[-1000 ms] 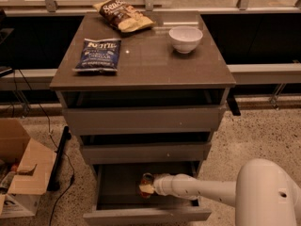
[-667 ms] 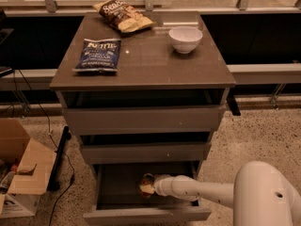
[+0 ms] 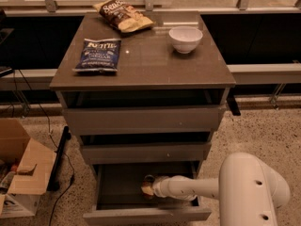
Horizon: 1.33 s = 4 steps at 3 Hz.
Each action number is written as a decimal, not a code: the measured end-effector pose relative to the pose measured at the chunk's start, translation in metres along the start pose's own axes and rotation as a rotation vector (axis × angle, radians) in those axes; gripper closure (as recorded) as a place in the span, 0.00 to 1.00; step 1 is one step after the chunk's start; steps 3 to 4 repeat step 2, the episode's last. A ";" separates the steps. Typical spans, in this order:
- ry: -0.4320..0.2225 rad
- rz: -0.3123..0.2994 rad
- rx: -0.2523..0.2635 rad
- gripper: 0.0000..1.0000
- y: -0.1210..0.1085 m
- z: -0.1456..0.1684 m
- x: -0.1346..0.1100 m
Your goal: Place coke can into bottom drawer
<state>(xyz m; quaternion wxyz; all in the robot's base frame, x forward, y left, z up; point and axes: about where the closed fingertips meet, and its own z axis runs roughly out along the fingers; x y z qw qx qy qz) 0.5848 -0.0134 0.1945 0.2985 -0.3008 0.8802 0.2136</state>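
Observation:
The bottom drawer (image 3: 117, 192) is pulled out, and its shallow dark tray shows. My gripper (image 3: 147, 187) reaches into it from the right, on the end of the white arm (image 3: 197, 188), low over the middle of the tray. A small dark round thing with a pale rim (image 3: 149, 178) sits right at the gripper's tip, inside the drawer. It may be the coke can. Some red colour but no lettering shows on it. I cannot tell whether it rests on the drawer floor.
The two upper drawers (image 3: 141, 119) are slightly open. On the cabinet top lie a blue chip bag (image 3: 98, 54), a brown chip bag (image 3: 123, 16) and a white bowl (image 3: 186, 38). A cardboard box (image 3: 21, 173) and cables lie on the floor at the left.

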 end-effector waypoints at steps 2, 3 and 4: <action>-0.001 0.000 -0.004 0.00 0.002 0.001 0.000; -0.001 0.000 -0.004 0.00 0.002 0.001 0.000; -0.001 0.000 -0.004 0.00 0.002 0.001 0.000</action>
